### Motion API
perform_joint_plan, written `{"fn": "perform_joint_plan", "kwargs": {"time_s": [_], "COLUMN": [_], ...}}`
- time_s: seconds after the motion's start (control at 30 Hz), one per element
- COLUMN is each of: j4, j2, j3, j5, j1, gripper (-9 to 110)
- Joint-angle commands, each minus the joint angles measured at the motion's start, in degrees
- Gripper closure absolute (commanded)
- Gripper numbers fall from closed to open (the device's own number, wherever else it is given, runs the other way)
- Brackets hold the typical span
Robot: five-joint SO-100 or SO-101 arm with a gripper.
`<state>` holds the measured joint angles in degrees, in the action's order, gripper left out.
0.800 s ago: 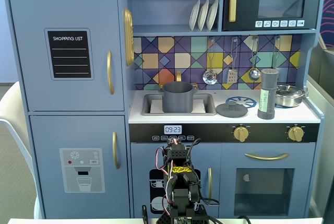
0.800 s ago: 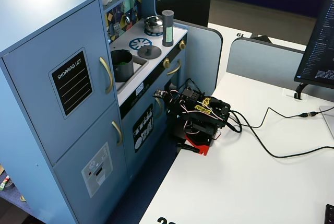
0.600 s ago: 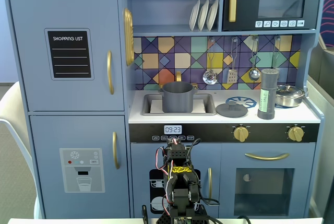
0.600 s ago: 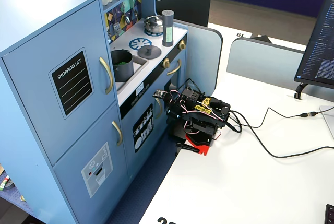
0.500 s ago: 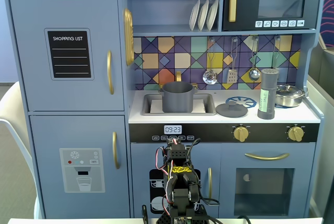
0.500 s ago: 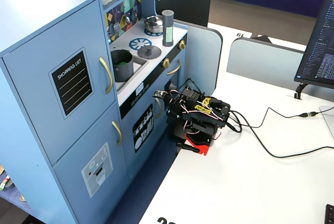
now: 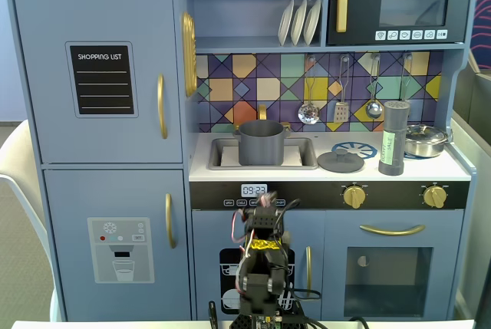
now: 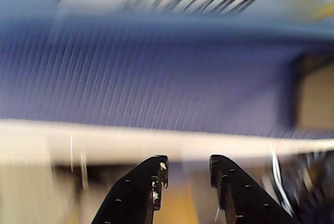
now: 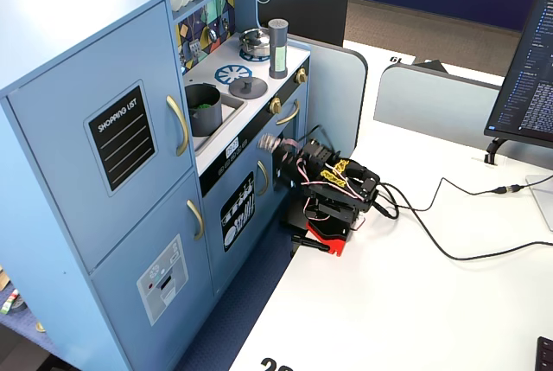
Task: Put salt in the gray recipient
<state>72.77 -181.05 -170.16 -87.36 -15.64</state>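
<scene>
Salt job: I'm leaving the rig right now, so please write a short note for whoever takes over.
Pincer: empty, jaws a little apart in the blurred wrist view; the arm sits folded low in front of the toy kitchen.
Salt: upright on the counter's right side in a fixed view, between the flat gray lid and the steel pan.
Gray recipient: standing in the sink, uncovered.
Done: nothing; salt untouched.
Left: reach up, grip the salt, carry it to the recipient.

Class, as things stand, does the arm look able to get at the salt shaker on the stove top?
Probably yes: the salt shaker stands upright and uncovered on the counter, nothing before it, but the gripper sits folded low.
</scene>
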Motion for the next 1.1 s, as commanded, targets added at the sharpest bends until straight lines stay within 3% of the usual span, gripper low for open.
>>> {"fn": "perform_joint_plan", "kwargs": {"time_s": [0.0,0.2,0.43,0.8,1.07], "j4": [-4.04,-19.6,-39.99,-64.69,-80.33], "j2": [2.99,10.02,18.9,38.23,53.17], "j3": [16.79,30.76,36.83,40.61,45.97], "j5": [-2.9,-6.5,-3.25,1.49,5.19], "j1": [-15.47,-31.64,-36.21,-40.34,-39.81], "gripper": [101,101,100,56,47]}}
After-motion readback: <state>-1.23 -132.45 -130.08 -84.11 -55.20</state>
